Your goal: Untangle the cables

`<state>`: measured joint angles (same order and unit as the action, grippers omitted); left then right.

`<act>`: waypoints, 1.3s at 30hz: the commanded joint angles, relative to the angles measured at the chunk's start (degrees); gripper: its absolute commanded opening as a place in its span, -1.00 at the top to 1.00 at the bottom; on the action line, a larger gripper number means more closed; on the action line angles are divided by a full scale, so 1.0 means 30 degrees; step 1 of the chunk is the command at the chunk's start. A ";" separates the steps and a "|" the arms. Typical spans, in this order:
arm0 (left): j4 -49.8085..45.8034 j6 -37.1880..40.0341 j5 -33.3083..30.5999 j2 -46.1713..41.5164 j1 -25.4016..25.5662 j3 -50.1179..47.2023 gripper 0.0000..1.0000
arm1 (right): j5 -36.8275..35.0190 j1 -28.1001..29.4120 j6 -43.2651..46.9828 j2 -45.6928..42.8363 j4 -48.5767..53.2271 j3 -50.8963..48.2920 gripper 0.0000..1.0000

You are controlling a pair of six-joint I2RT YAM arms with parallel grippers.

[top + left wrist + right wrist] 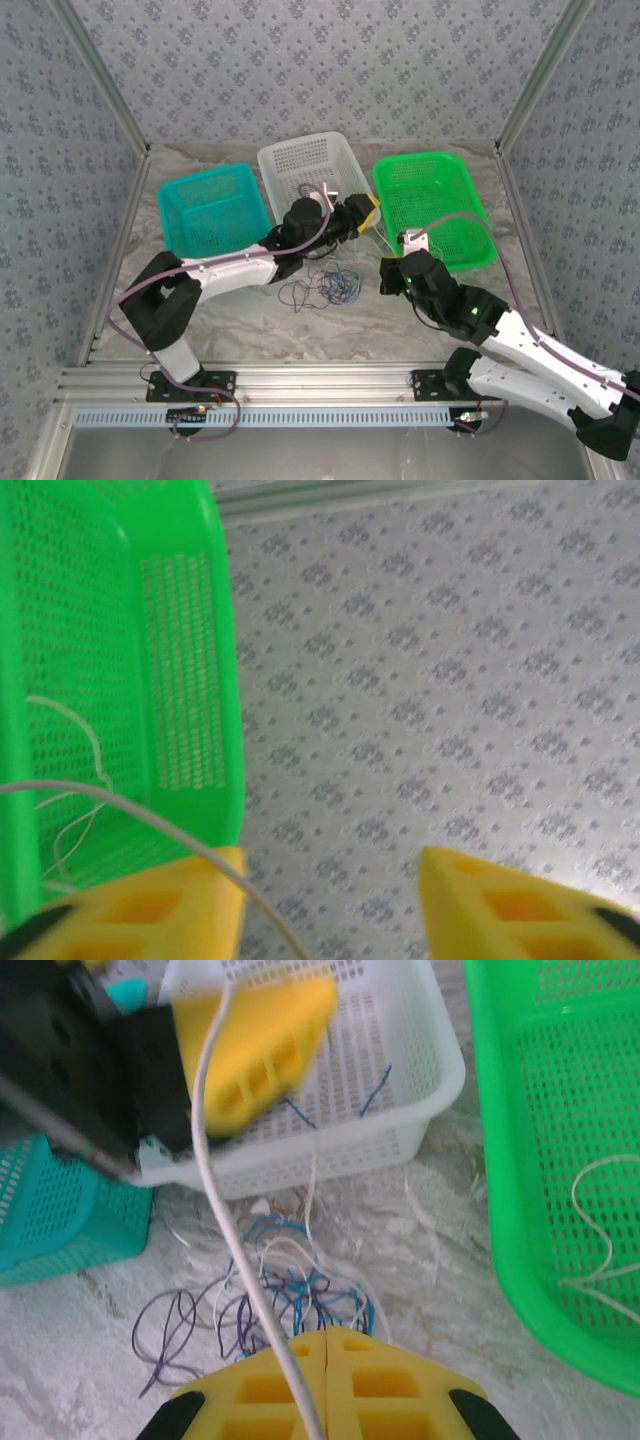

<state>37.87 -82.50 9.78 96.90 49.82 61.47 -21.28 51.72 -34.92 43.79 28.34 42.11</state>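
The cables (328, 283) lay in a loose blue, white and dark knot on the worktop (240, 330), just on the near side of the white basket (400, 1145) and between the two arms. One white cable (222, 1210) led away from the heap in a fairly straight line running near to far. Its near end was pinched in the closed right hand (326, 1350), just right of the knot and the nearer to it. The cable rose to the left hand (330, 865) by the green basket (500, 1220). That hand's fingers stood apart, and the strand crossed one of them unclamped.
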 commanded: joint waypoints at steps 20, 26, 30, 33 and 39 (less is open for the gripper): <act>-0.6731 1.1314 0.0534 0.0278 -0.0369 0.7888 1.00 | 0.3473 -0.2003 -0.0677 0.1354 1.0878 0.4481 1.00; -0.5894 1.1814 0.0581 -0.0728 -0.0204 0.6608 1.00 | 0.3198 -0.3171 -0.0548 0.0163 1.0099 0.4163 0.84; -0.3677 1.0506 0.0984 -0.0727 0.0342 0.5568 1.00 | 0.3294 -0.3730 -0.0527 -0.0348 0.8434 0.3806 0.58; -0.2883 0.9578 0.1158 -0.0574 0.0706 0.5289 1.00 | 0.2638 -0.3794 -0.0545 -0.0333 0.7705 0.3781 0.46; -0.1417 0.8719 0.0758 -0.1018 0.1066 0.4434 1.00 | 0.0129 -0.3824 -0.0541 -0.0293 0.7669 0.3633 0.31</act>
<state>28.21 -54.28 13.04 96.31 52.60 75.53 -15.55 40.58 -36.73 43.16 52.01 54.11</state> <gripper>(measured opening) 0.040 0.331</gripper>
